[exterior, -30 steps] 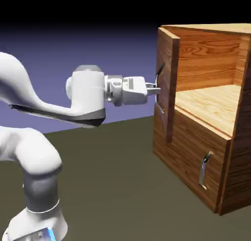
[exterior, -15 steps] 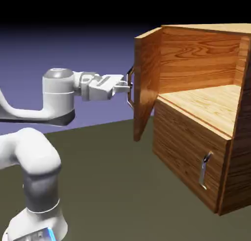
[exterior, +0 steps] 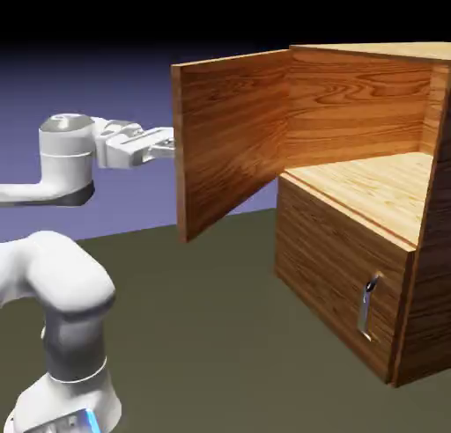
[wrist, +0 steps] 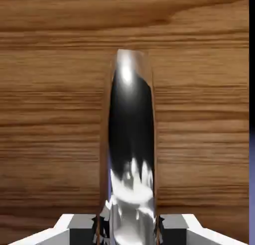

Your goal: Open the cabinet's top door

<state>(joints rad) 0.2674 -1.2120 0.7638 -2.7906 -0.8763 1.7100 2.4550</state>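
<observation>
Wood-grain door stands swung wide to the left of the cabinet, its inner face showing. Behind its far side the gripper has its jaws closed narrowly on the silver handle, which fills the gap between the fingertips.

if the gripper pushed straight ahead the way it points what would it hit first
The silver handle already sits between the gripper's fingers, so it would most likely press straight into the top door's wood face right behind it.
</observation>
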